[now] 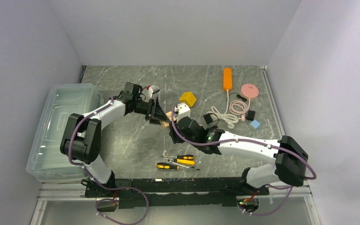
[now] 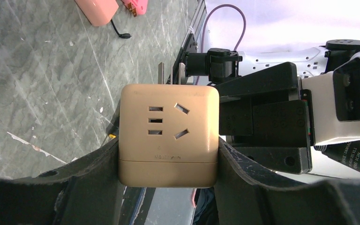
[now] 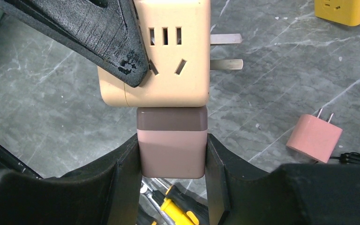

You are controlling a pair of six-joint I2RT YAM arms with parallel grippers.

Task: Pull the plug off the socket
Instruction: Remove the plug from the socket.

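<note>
Above the middle of the table point(image 1: 131, 145), the pink plug point(image 3: 171, 147) sits fully in the beige socket cube point(image 3: 168, 70), with no gap visible between them. The right gripper point(image 3: 171, 161) clamps the plug, and the left gripper point(image 2: 168, 157) is closed on the cube. The pull seems not yet begun; it calls for drawing both straight apart. Only the right wrist view shows the joint, while the left wrist view shows the cube's free face.

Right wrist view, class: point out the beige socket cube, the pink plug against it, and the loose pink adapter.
beige socket cube point(image 3: 168, 89), right wrist view, slotted face below the slots.
pink plug point(image 3: 171, 150), right wrist view, middle of its body.
loose pink adapter point(image 3: 314, 138), right wrist view, centre of its body.
</note>
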